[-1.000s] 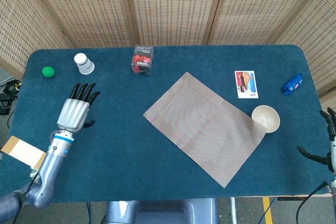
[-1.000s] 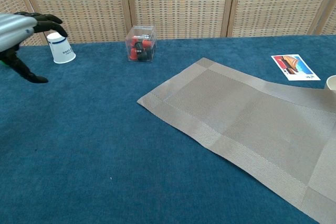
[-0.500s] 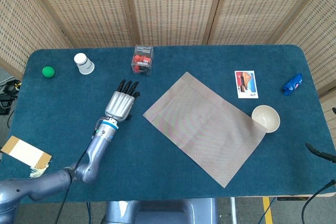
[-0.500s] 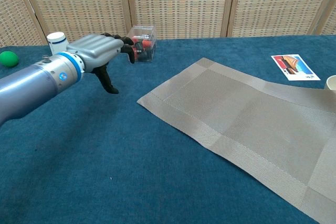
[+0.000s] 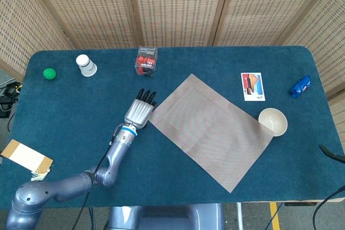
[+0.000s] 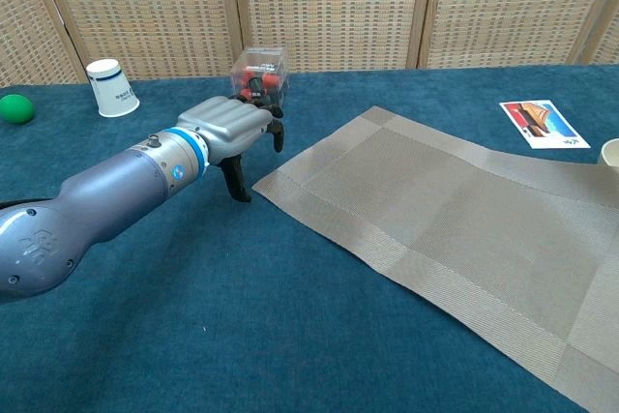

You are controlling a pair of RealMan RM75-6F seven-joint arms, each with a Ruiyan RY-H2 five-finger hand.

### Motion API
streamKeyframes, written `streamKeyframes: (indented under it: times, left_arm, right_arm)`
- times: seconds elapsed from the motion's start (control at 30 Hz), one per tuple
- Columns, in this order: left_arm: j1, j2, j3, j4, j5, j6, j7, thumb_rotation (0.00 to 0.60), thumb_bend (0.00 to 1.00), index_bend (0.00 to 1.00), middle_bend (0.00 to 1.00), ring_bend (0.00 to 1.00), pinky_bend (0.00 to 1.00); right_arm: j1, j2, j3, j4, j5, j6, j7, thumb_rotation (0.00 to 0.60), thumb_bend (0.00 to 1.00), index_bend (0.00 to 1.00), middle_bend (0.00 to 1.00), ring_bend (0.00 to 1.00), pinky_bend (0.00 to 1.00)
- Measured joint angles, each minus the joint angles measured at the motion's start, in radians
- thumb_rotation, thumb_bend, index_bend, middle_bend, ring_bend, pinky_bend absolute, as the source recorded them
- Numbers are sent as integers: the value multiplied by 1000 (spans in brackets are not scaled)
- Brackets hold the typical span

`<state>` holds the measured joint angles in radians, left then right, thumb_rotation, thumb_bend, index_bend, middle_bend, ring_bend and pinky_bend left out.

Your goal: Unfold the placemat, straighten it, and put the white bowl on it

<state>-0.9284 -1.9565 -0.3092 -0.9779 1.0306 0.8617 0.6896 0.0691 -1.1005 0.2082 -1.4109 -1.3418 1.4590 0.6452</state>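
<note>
The grey woven placemat (image 5: 210,130) lies unfolded and flat, turned diagonally on the blue table; it also fills the right of the chest view as placemat (image 6: 455,229). The white bowl (image 5: 273,121) stands upright against the mat's right corner, off the mat; only its rim, bowl (image 6: 611,153), shows in the chest view. My left hand (image 5: 140,110) hovers palm down, fingers stretched out, holding nothing, right beside the mat's left corner (image 6: 259,184); the chest view shows this left hand (image 6: 232,128) with its thumb pointing down. Of my right hand (image 5: 330,153) only a dark fingertip shows at the right edge.
A white paper cup (image 5: 85,64) and a green ball (image 5: 49,73) sit at the back left. A clear box of red pieces (image 5: 146,60) stands just behind my left hand. A picture card (image 5: 252,86) and a blue object (image 5: 301,85) lie at the back right.
My left hand has swept right across the table from the left side to the mat's left corner. My right hand has slid almost out of the head view.
</note>
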Motion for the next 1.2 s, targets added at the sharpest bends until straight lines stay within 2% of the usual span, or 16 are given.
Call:
streamKeyframes:
  times: [0.47,0.53,0.73,0.83,1.0,1.2]
  left_arm:
    - [-42,-77,3,105,-20,2,2,600,157,325,0,0,0]
    - [-48,-92,5,125,-21,1,-1,600,190,331,0,0,0]
    - [-61,-139,19,190,2,17,-9,600,377,358,0,0,0]
    - [-64,-154,24,210,19,30,-28,600,430,371,0,0,0]
    - [-63,-164,28,222,49,50,-67,600,444,406,0,0,0]
    - [-56,-164,38,222,84,76,-101,600,443,508,0,0,0]
  right_arm:
    - [-10,8,9,-10,-14,16,45,600,174,109,0,0,0]
    - [-11,10,10,-11,-14,13,49,600,174,109,0,0,0]
    - [-12,14,9,-16,-21,11,59,600,173,109,0,0,0]
    - [-12,15,9,-17,-21,9,62,600,174,109,0,0,0]
    - [-12,17,9,-20,-24,4,66,600,174,109,0,0,0]
    - [-12,19,6,-27,-30,4,65,600,174,111,0,0,0]
